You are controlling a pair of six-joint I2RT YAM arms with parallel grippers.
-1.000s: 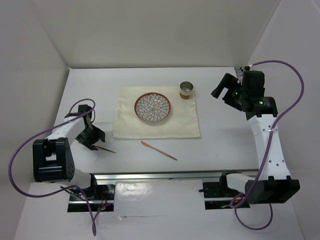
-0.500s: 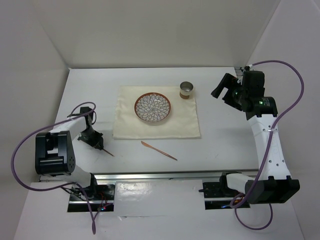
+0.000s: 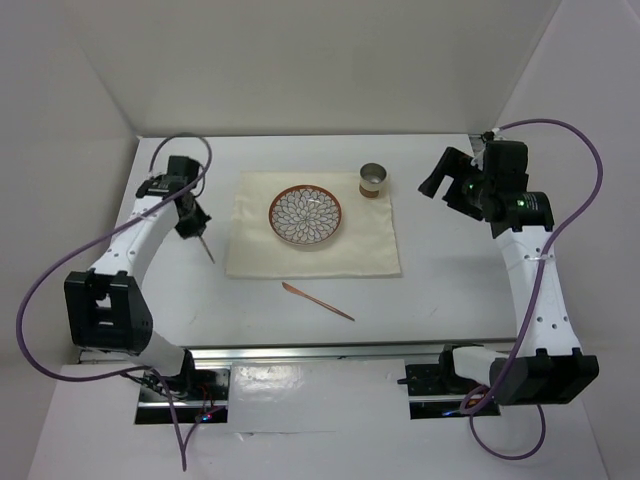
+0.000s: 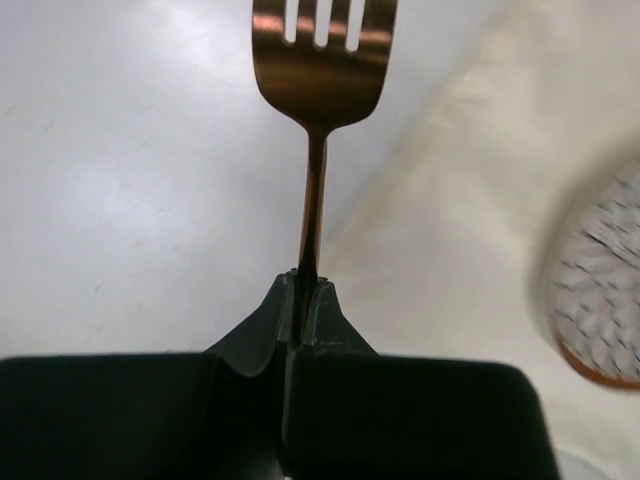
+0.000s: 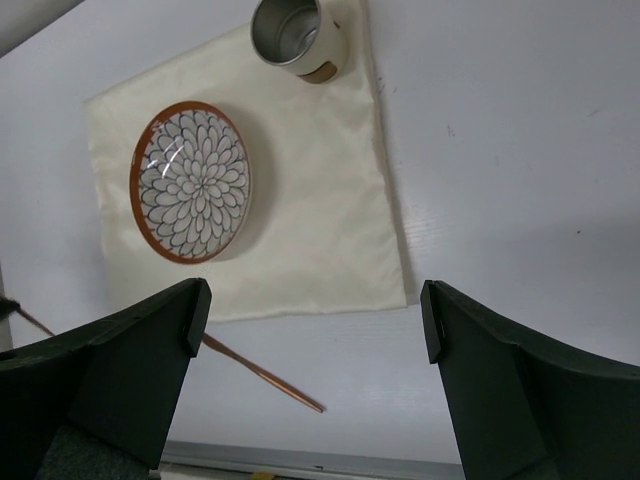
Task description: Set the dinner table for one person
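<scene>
My left gripper (image 3: pixel 196 222) is shut on the handle of a copper fork (image 3: pixel 206 248), which hangs above the white dinner table (image 3: pixel 450 280) just left of the cream placemat (image 3: pixel 350 250). In the left wrist view the fork (image 4: pixel 322 60) juts out from the pinched jaws of my left gripper (image 4: pixel 305 285), tines forward. A flower-patterned plate (image 3: pixel 305 215) and a metal cup (image 3: pixel 374 180) rest on the mat. A thin copper utensil (image 3: pixel 318 301) lies in front of the mat. My right gripper (image 3: pixel 440 175) hovers open and empty at the right, shown wide apart in the right wrist view (image 5: pixel 312 330).
A metal rail (image 3: pixel 330 350) runs along the near edge, with both arm bases in front of it. White walls close in the back and sides. The right wrist view shows the plate (image 5: pixel 190 182), cup (image 5: pixel 295 32) and copper utensil (image 5: pixel 265 372).
The left gripper closed on the fork at the front left, lifted it and carried it back toward the mat's left edge. The right arm stayed put.
</scene>
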